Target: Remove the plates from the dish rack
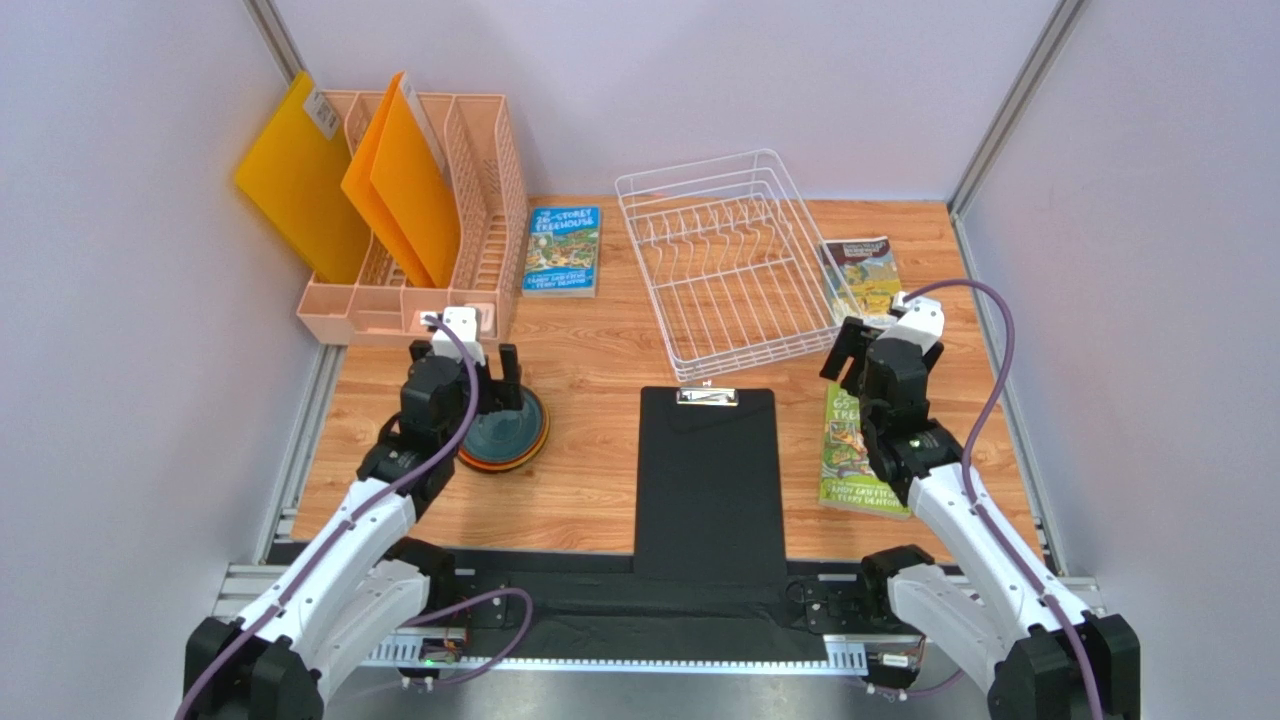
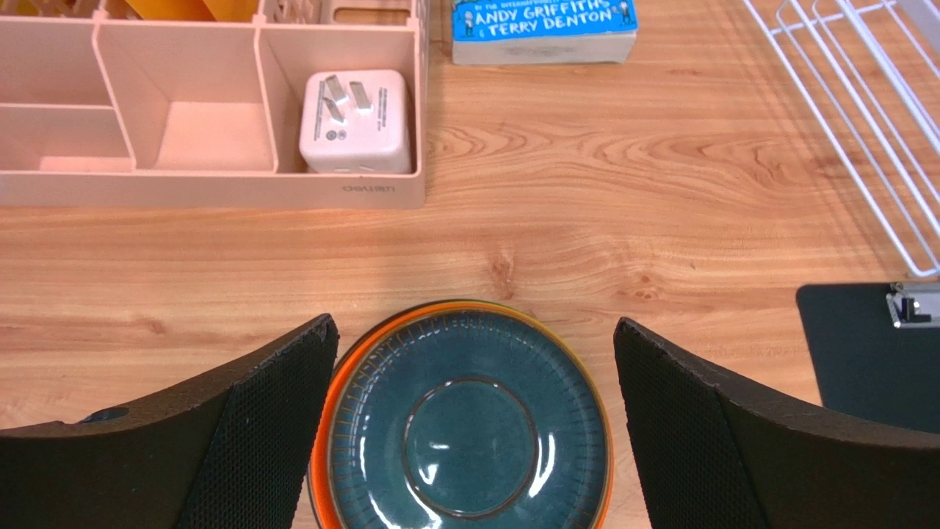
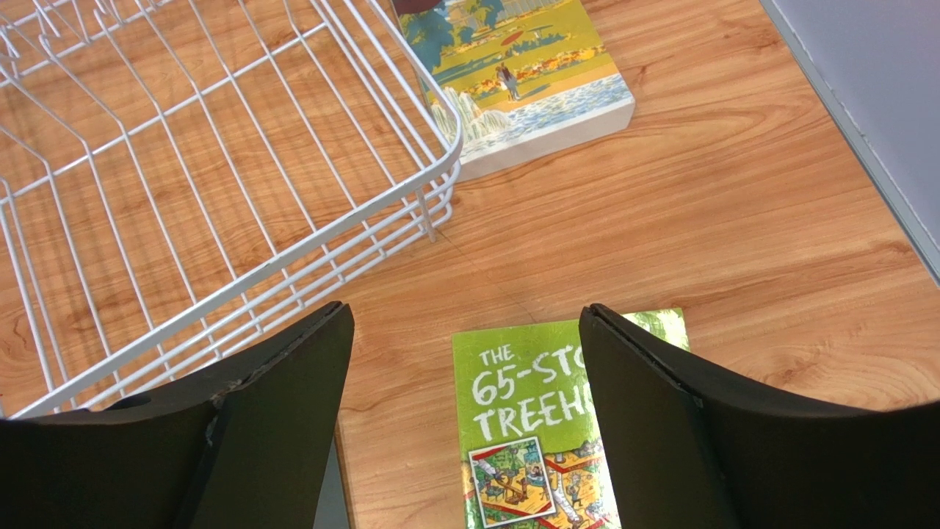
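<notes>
The white wire dish rack (image 1: 729,263) stands at the back centre and holds no plates; its near corner shows in the right wrist view (image 3: 221,165). A dark grey-teal plate (image 2: 469,424) lies on top of an orange plate (image 2: 330,413) in a stack on the table at the left (image 1: 504,432). The dark red and lime green plates are not visible. My left gripper (image 2: 474,327) is open high above the stack, touching nothing (image 1: 484,402). My right gripper (image 3: 466,314) is open and empty by the rack's right near corner (image 1: 864,348).
A peach mesh file holder (image 1: 413,225) with orange folders stands at the back left, with a white charger (image 2: 355,121) in its front compartment. A blue book (image 1: 562,249) lies beside it. A black clipboard (image 1: 706,458) lies front centre. A green book (image 3: 530,430) and another book (image 3: 530,66) lie on the right.
</notes>
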